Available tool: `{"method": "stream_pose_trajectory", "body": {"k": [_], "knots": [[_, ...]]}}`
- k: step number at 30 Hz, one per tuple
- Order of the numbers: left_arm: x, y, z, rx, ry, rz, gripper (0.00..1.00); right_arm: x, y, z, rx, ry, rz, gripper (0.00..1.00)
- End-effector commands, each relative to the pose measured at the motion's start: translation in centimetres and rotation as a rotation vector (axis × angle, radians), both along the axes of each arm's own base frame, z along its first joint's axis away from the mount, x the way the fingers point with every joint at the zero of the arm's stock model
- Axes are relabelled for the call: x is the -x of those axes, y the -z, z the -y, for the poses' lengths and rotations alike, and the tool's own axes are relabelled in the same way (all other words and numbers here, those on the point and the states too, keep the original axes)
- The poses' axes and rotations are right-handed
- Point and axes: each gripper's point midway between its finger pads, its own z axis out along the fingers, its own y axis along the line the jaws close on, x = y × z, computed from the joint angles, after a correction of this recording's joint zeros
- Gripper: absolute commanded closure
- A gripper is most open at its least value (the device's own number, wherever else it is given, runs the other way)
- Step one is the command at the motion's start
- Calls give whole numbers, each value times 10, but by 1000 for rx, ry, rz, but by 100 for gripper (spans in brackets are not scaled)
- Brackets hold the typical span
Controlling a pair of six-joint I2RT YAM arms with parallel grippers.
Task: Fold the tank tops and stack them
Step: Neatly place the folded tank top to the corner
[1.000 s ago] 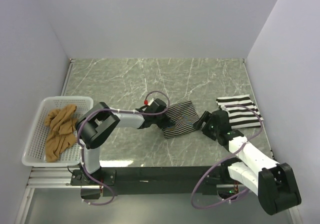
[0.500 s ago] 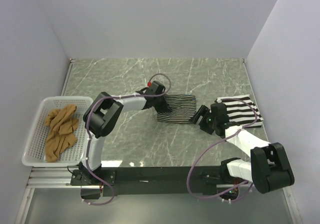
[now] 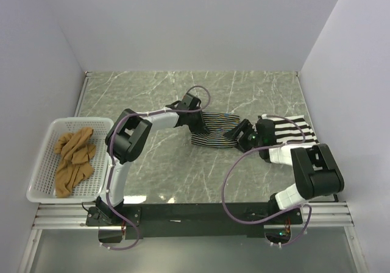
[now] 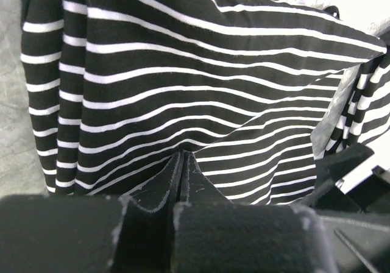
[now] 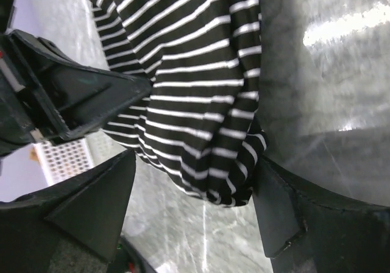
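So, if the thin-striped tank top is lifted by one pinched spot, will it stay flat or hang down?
Probably hang: the thin-striped tank top creases outward from where the left gripper pinches it, so it looks floppy. The fine wrinkles suggest thin, light cloth.

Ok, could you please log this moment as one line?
left gripper: shut on thin-striped top | right gripper: open, at its edge | wide-striped top: lying at right | tan top: in basket

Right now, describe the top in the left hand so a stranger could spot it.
Look at the middle of the marble table. The thin-striped top lies folded there, pinched by the left hand. Its stripes are far finer than those on the wide-striped top beside it.
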Motion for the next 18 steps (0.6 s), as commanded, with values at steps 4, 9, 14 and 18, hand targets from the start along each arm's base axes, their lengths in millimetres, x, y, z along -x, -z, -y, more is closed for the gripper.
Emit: {"method": "stream_pose_trajectory", "body": {"k": [4,9,14,18], "knots": [[26,76,-58,-293,22,-130,99,15,54,25,49,80,-185,25],[26,76,-63,-296,28,-137,99,8,56,26,39,79,-191,30],[24,70,-59,-272,50,-128,100,2,57,29,80,60,-199,52],[23,49,-51,-211,54,-98,98,-1,54,27,112,13,-207,91]]}}
